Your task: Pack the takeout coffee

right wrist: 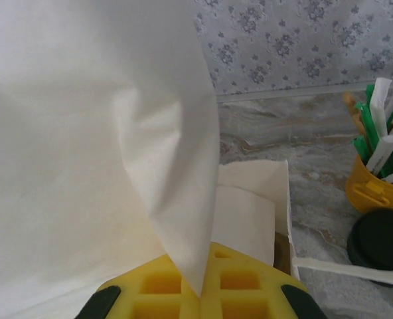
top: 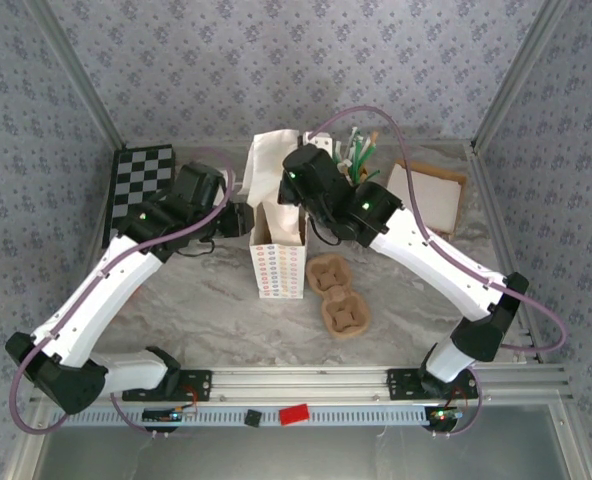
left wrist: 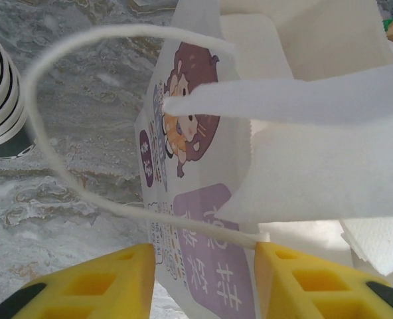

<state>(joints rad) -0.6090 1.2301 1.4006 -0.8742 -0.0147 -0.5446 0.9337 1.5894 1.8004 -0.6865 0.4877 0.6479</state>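
Two grippers at the paper bag (top: pixel 278 265), mid-table (top: pixel 416 310). Left gripper (left wrist: pixel 206 279): fingers spread, bag's printed wall and cord handle (left wrist: pixel 44 133) between them. Right gripper (right wrist: pixel 203 290): fingers pressed together, pinching a loose white sheet above the bag. Takeout coffee (right wrist: pixel 381 244), black lid up, outside the bag, just beside the yellow straw holder (right wrist: pixel 366 191).

Cup carrier (top: pixel 338 295) right of bag (top: pixel 278 268)

Grey floral wallpaper (top: pixel 276 60) surrounds a marbled grey tabletop (top: pixel 196 310).
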